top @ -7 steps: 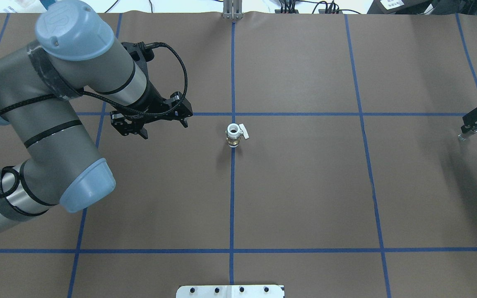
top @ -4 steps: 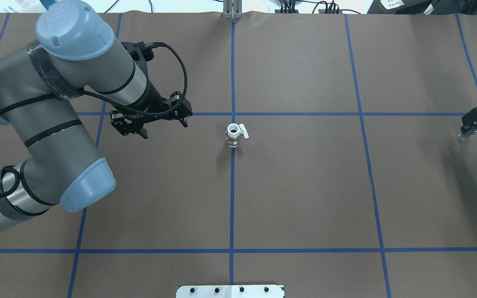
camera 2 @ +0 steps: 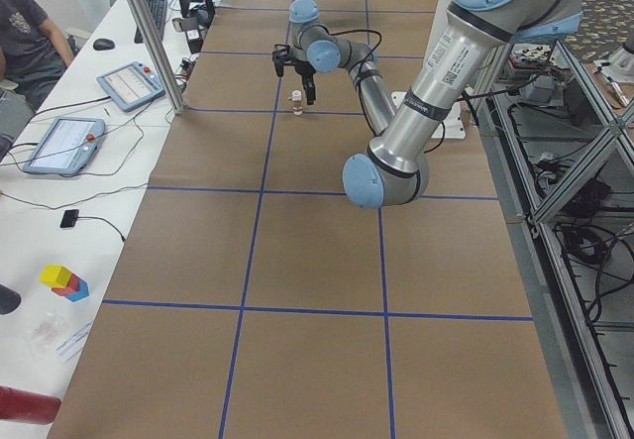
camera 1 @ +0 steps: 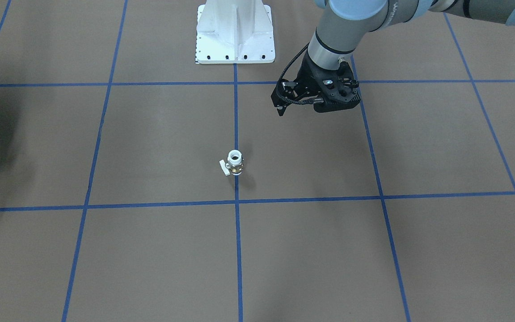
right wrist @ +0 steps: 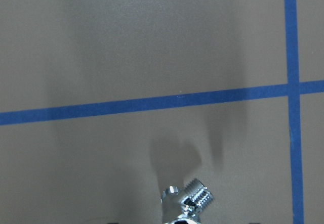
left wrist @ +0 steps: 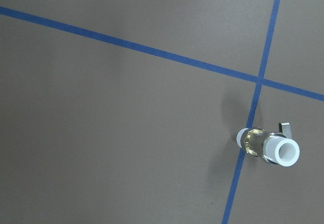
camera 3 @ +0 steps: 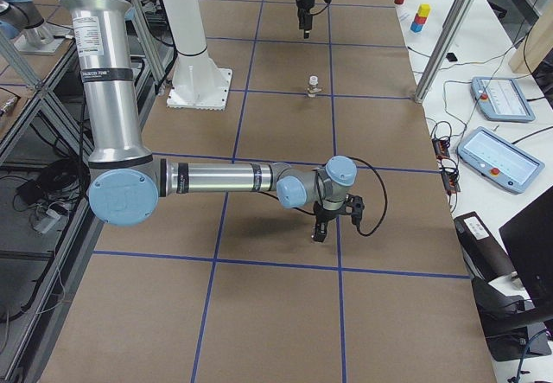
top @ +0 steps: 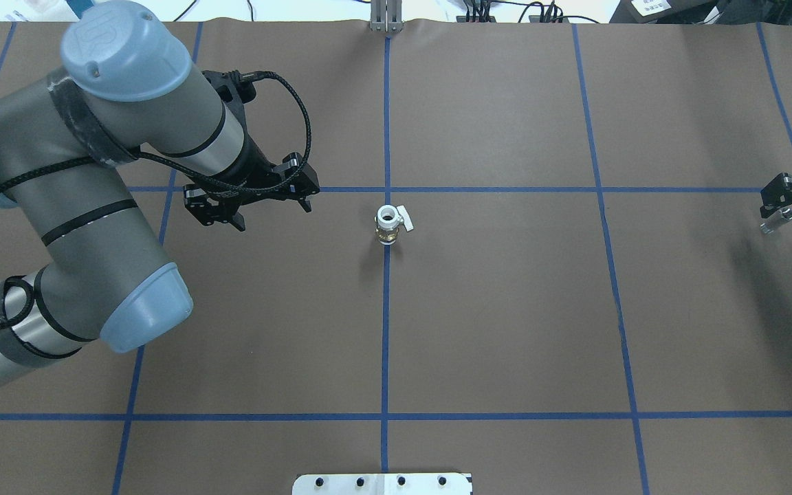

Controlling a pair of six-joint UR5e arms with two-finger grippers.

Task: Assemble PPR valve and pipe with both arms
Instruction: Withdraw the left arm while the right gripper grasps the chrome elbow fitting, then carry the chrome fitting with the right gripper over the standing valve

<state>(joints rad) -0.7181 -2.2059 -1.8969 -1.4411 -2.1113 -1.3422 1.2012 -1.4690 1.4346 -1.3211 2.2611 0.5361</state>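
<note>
The PPR valve [top: 387,225] stands upright on the blue centre line, its hollow white end up, brass middle below and handle tab to the right; it also shows in the front view [camera 1: 235,163] and the left wrist view [left wrist: 271,149]. My left gripper [top: 273,214] hovers open and holding nothing, to the valve's left and well apart from it. At the table's far right edge my right gripper [top: 781,212] is still mostly open above the pipe [top: 771,225], a silvery threaded stub [right wrist: 187,201] lying on the paper.
Brown paper with blue tape lines covers the table. The white bolted pedestal [top: 382,483] sits at the near edge, centre. A metal post [top: 386,17] stands at the far edge. Tablets [camera 2: 129,84] and a seated person [camera 2: 20,33] are at the side bench.
My right gripper has shifted slightly up and inward at the view's right edge. The left arm and the valve have barely moved.
</note>
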